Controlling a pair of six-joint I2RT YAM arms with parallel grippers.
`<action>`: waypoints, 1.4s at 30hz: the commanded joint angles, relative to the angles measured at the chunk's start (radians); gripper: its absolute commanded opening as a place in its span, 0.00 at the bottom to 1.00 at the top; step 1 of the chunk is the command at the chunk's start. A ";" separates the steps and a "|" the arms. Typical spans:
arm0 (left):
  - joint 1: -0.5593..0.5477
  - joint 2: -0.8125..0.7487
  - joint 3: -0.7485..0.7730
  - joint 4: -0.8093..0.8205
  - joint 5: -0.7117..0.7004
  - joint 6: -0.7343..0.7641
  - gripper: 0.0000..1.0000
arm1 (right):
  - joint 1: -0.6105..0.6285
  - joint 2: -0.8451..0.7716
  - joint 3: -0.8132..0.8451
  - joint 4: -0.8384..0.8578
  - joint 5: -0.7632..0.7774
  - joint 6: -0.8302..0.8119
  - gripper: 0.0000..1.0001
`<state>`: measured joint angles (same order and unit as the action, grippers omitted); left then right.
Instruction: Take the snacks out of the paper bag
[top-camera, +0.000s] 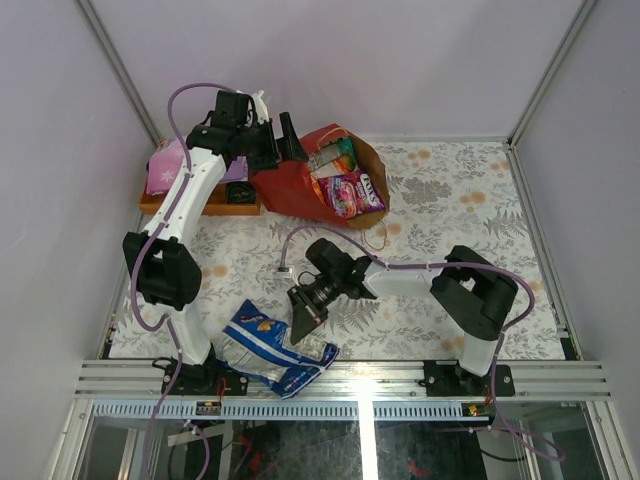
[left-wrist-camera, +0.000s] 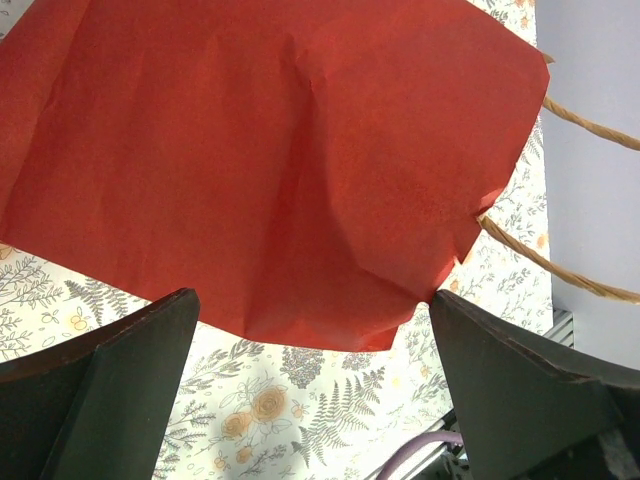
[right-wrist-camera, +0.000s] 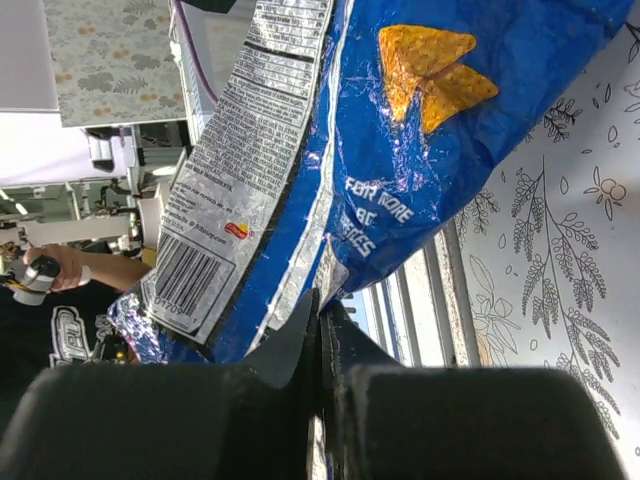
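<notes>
Blue-and-white snack packet (top-camera: 270, 350) lies lower centre on the surface (top-camera: 450, 200), right hand (top-camera: 303, 315) pressed together at its upper edge. Left hand (left-wrist-camera: 312, 298) spread beside the red paper bag (top-camera: 285, 190), upper centre, snacks (top-camera: 345, 182) inside.

Two arms, left arm (top-camera: 190, 195) and right arm (top-camera: 415, 275): white tubular links, bulky black joint housings, black bases bolted down. Lilac cable (top-camera: 180, 100) looped along each. Matte black wedge-shaped fingers (left-wrist-camera: 110, 400), broad, flat-faced, sharp-edged
</notes>
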<state>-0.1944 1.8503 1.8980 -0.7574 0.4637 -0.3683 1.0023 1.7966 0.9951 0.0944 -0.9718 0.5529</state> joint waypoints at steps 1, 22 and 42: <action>0.007 -0.015 -0.012 0.041 -0.004 0.007 1.00 | -0.019 0.032 0.072 0.018 -0.019 0.005 0.00; 0.008 0.017 0.024 0.044 -0.024 -0.001 1.00 | -0.183 -0.287 0.110 -0.105 0.982 -0.327 0.93; 0.008 0.019 0.002 0.066 -0.018 -0.011 1.00 | 0.122 0.174 0.259 -0.040 1.087 -0.395 0.71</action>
<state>-0.1944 1.8645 1.8996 -0.7555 0.4515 -0.3775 1.1145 1.9293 1.2228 0.0208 0.1471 0.1631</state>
